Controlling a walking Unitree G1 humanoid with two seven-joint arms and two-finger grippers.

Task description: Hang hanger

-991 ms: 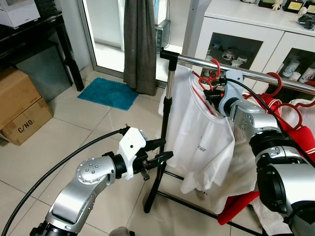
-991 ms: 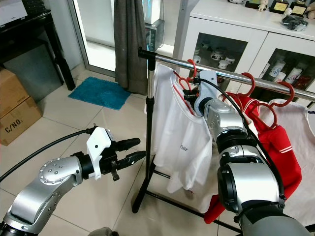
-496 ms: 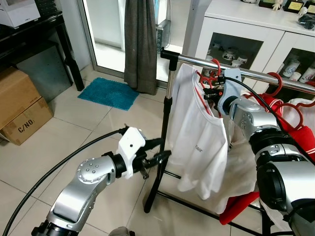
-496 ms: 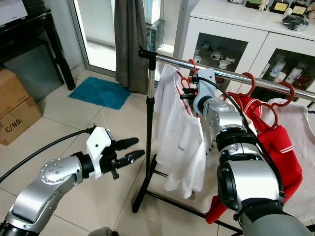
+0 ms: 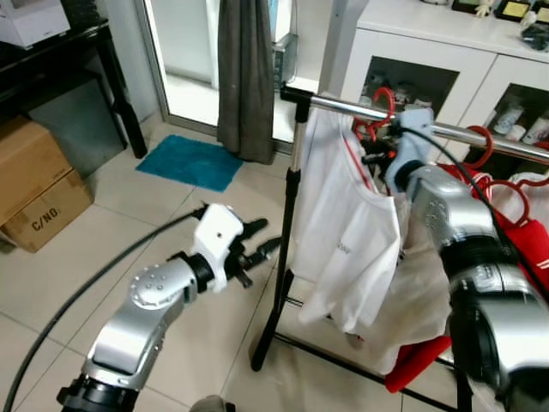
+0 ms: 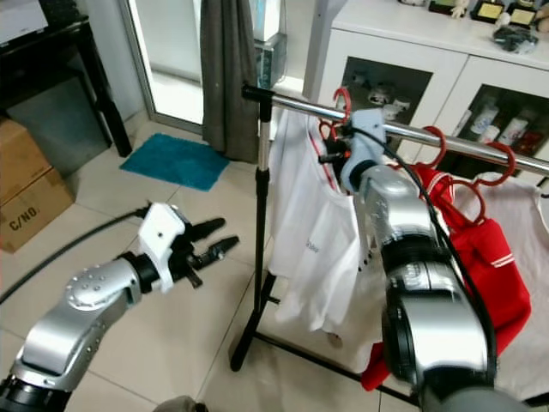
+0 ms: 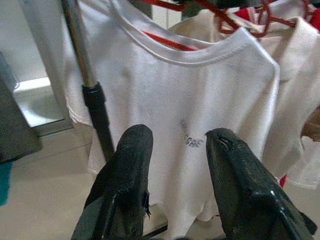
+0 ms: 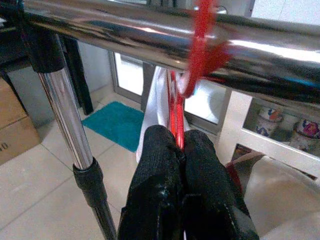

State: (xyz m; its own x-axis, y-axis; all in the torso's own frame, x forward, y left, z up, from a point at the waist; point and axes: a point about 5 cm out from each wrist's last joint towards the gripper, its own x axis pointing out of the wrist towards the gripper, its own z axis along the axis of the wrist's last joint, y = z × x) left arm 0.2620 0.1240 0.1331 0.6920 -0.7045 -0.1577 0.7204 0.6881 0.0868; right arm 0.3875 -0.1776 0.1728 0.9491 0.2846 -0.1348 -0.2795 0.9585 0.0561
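At the near end of the chrome rail, the right end effector is pinching the red hanger just below its hook, its two black fingers pressed together on the red stem. The hook is lifted off the top of the rail, close to the black-capped end where the upright post is joining it. A white T-shirt is draping from this hanger, hanging beside the post with small dark lettering on its chest. Further along the rail, other red hangers are carrying a red garment and more white clothing.

Lower and to the robot's left, the left end effector is hovering above the tiled floor with its fingers spread, holding nothing and pointing towards the rack; from its wrist camera the white T-shirt and post are lying just ahead of the parted fingers. A teal mat is lying by the grey curtain, a cardboard box is standing to the left, and a white cabinet with glass doors is standing behind the rack.
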